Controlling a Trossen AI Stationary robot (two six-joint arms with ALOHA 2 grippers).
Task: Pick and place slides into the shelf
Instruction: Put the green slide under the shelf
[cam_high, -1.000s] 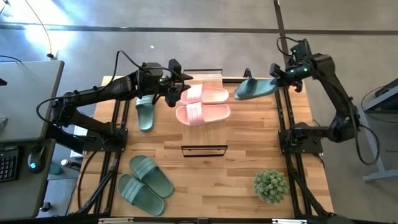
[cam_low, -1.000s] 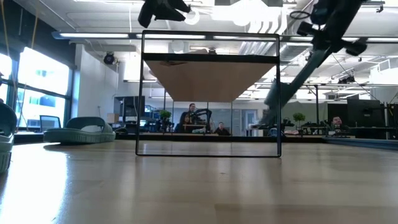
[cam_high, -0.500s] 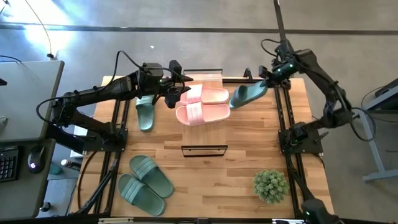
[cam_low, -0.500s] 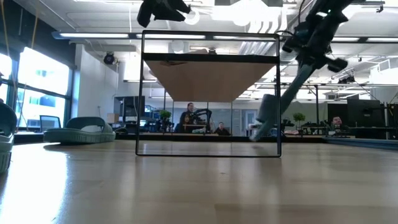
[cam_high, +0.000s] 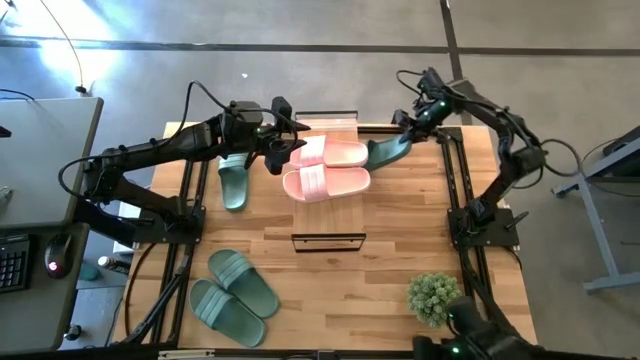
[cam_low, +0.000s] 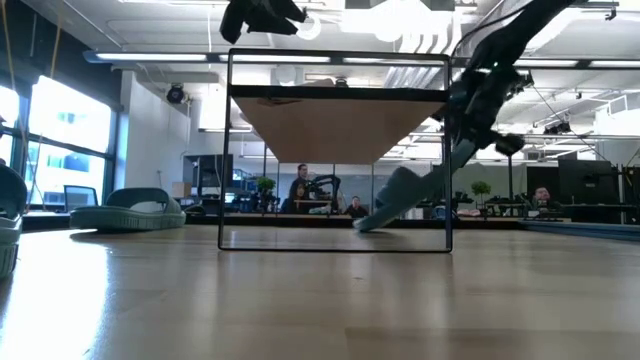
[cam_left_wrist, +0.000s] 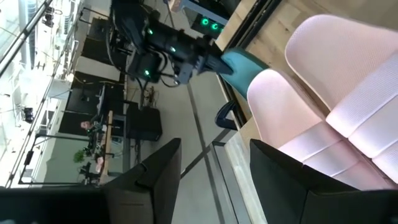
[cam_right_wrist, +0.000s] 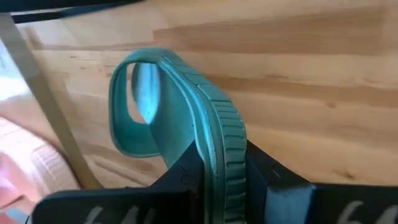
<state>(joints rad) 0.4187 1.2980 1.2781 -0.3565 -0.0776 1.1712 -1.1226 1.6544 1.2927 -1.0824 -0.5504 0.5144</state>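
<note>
Wooden table (cam_high: 400, 215): right pincer (cam_high: 408, 138) clamped on green slide (cam_high: 385, 152), angled toe-down toward shelf (cam_high: 327, 118).

Bright, even overhead light on the pale wooden plank tabletop (cam_high: 390, 215) — shadows soft and short. Level view: white ceiling strip lights (cam_low: 400, 20) glare, tabletop foreground blurred — the sage-green rubber slide (cam_right_wrist: 214, 168) close-up stays soft.

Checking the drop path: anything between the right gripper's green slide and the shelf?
No. The two pink slides already fill the shelf top beside the green slide held by the right gripper. The left gripper hovers open at their other end.
</note>
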